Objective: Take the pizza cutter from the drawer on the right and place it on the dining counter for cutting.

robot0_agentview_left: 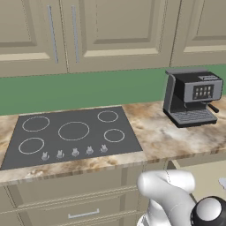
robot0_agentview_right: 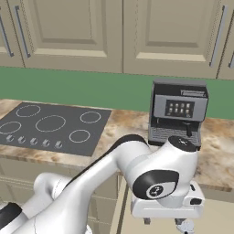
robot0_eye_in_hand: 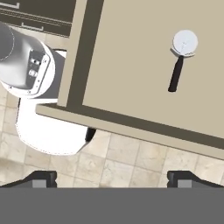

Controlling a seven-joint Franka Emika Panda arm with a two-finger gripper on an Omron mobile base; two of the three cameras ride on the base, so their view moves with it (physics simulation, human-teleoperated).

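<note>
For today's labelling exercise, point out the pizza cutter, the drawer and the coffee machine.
pizza cutter [robot0_eye_in_hand: 177,74], hand view, on its black handle.
drawer [robot0_eye_in_hand: 131,57], hand view, on its bare floor.
coffee machine [robot0_agentview_left: 193,97], left base view, on its front.

The white arm bends forward and down at the right, wrist turned downward; the gripper [robot0_eye_in_hand: 111,179] points at the floor, fingers spread wide, holding nothing

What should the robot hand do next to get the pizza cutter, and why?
Probably move over the pizza cutter and lower. It lies flat in the open drawer, off to one side of the open gripper, which hangs above the floor beyond the drawer's front edge.
</note>
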